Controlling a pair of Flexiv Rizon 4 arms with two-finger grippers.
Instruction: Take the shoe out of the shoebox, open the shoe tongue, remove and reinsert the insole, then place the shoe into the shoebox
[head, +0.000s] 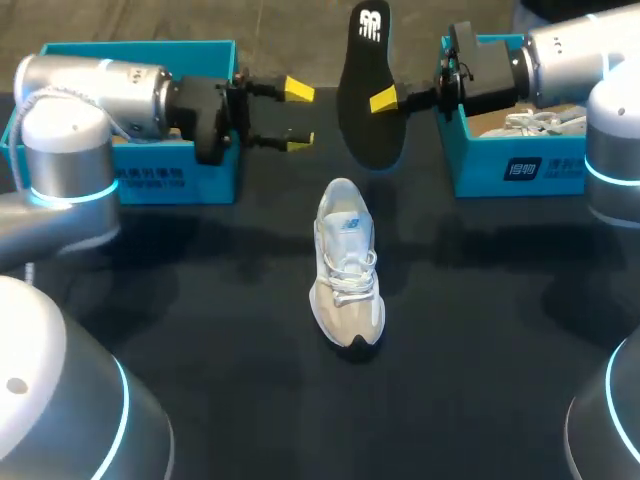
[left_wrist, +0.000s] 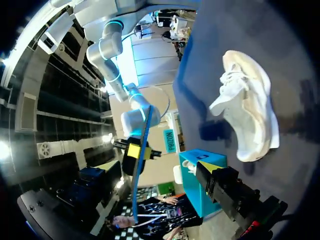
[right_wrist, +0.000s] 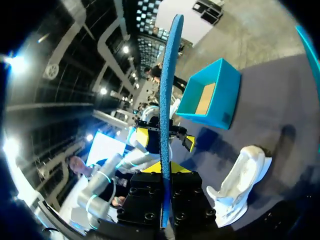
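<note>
Dark worktop between two robot arms, with a white sneaker (head: 347, 265) standing upright on its sole at the middle, toe toward the robot, nothing touching it. Above and behind the sneaker, well clear of it, a black insole (head: 370, 125) hangs in the air on edge, narrower end up. The right tool (head: 385, 100) is clamped on the insole's side edge, with one yellow tip on the near face and the other hidden behind it. The left tool (head: 298, 115) faces it from the other side, near the insole but not touching, its fingers spread with nothing between them. The left shoebox (head: 215, 170), teal, sits at the far edge behind the left arm. The right shoebox (head: 480, 165), also teal, holds another white shoe (head: 535, 122).

The insole looks thin, light and floppy, so a one-edge pinch may let it sag or twist. For reinsertion, a hold nearer the narrow end seems soundest, feeding the broad end in first. The sneaker looks light, with a soft upper that would collapse under a squeeze and a firmer sole. The heel collar or the sole's sides are likely the safest grips, and it may tip or slide unless steadied.
</note>
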